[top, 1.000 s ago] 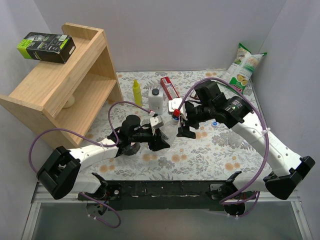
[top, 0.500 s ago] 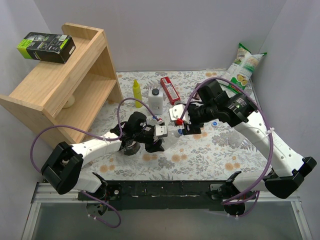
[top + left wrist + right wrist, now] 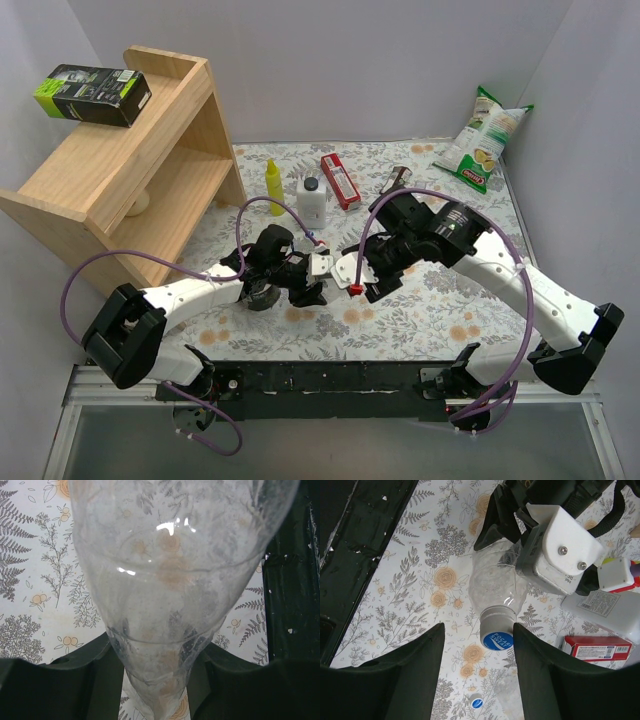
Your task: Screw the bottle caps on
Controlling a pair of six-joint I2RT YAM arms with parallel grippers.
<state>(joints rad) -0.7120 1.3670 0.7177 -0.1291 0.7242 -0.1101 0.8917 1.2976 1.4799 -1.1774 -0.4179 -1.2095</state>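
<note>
The bottle [image 3: 495, 587] sits near the centre of the table [image 3: 405, 580], its neck pointing to 6 o'clock in the right wrist view, with a blue cap [image 3: 497, 640] on the neck. Your left gripper [image 3: 159, 645] pinches the bottle's body. Your right gripper [image 3: 479, 630] is spread, fingers at 3 and 9 o'clock of the cap; contact is unclear, probably none. A loose cap [image 3: 476, 701] lies on the table at 6 o'clock.

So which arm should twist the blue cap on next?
The right one, probably. The right gripper is open, with the blue cap between its fingers, sitting on the neck of the bottle. The left gripper is shut on the bottle, holding it sideways, so it looks busy.
</note>
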